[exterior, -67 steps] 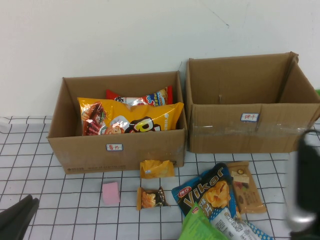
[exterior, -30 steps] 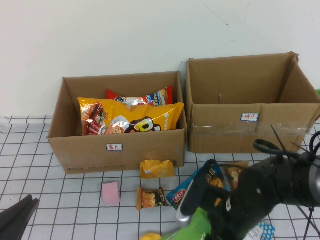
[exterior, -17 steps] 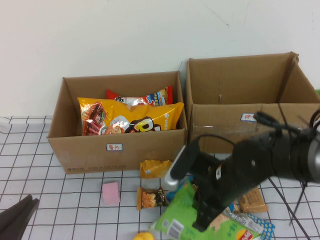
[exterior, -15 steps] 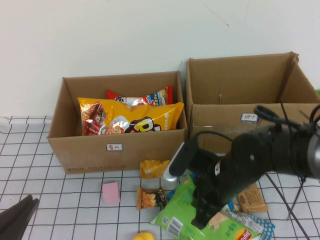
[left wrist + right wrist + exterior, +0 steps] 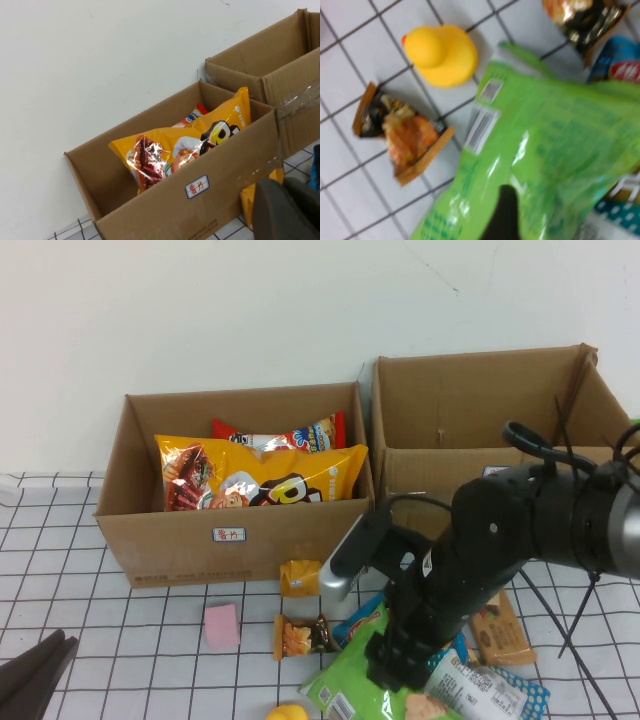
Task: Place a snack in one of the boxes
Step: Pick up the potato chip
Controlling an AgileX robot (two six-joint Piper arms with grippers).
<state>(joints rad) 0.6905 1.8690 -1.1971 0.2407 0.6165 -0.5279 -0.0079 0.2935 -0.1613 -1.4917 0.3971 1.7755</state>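
While the right claw is hanging low over the pile of snacks near the front of the white gridded surface, it's just above the bright green crinkly snack bag. Honestly I can't tell whether it's clenched or released; in the wrist view a dark bit of it is just showing against the green plastic.

The brown cardboard box with the small red-lettered label is sitting back left of that arm, well apart from the green bag. A big yellow chip bag is already filling most of it, with a red-ended packet wedged behind. The taped cardboard box with the blue-lettered label is standing just beside it on the right, walls touching or nearly so.

Between the claw and the labelled box, a small yellow packet is leaning on the box front, and a small orange-brown packet and a pink block are lying on the grid. A yellow rubber duck is sitting right by the green bag's corner. Open surface is showing left of the pink block.

The left claw is parked clenched at the near left corner, holding nothing.
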